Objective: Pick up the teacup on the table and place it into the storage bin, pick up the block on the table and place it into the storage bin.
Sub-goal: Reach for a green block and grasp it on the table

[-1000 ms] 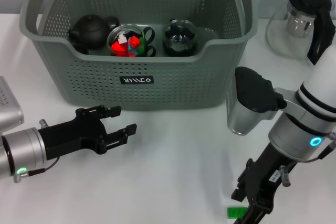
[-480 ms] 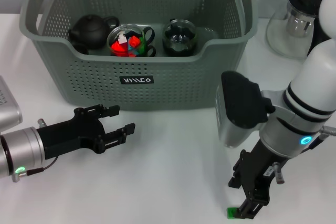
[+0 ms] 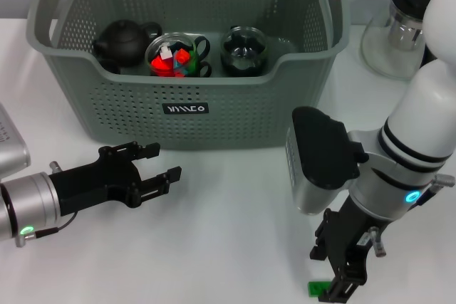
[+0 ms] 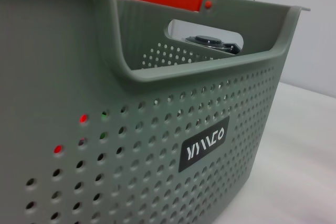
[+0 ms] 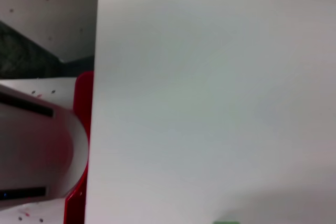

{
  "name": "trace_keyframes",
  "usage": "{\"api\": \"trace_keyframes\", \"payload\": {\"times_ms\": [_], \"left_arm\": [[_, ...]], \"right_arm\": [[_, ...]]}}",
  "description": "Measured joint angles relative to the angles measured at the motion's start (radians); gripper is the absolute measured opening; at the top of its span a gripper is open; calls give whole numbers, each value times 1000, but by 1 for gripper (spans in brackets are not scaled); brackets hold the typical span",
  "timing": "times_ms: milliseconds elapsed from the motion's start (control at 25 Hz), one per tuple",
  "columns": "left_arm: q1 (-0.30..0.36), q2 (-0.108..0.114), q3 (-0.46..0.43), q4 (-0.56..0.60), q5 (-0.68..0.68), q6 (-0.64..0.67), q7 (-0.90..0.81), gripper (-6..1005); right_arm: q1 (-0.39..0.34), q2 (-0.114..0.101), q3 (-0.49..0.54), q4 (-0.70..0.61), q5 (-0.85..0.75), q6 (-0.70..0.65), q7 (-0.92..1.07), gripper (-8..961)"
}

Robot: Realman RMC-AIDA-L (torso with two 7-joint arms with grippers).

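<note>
Right pincer — nearer green block

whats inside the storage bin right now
The storage bin holds a black teapot, a glass cup of coloured blocks and a dark glass cup. Its front wall hides the floor.

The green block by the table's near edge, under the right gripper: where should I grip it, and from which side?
Come straight down from above. The green block lies low and flat on the table, so only its side faces offer a hold; pinch across its short width. The right gripper is already poised over it. The left gripper sits open, far off near the storage bin.
</note>
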Motion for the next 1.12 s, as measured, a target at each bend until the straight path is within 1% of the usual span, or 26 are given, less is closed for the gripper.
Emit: {"api": "trace_keyframes", "payload": {"times_ms": [440, 840, 960, 1120], "left_arm": [[-1, 0, 0, 0, 0, 0, 0, 629], [0, 0, 0, 0, 0, 0, 0, 630], [1, 0, 0, 0, 0, 0, 0, 629], [1, 0, 0, 0, 0, 0, 0, 629]], "right_arm": [[0, 1, -78, -7, 3, 27, 55, 698], [4, -1, -86, -13, -14, 51, 101, 698], [-14, -3, -84, -64, -31, 48, 114, 699], [-55, -4, -73, -183, -21, -24, 105, 701]]}}
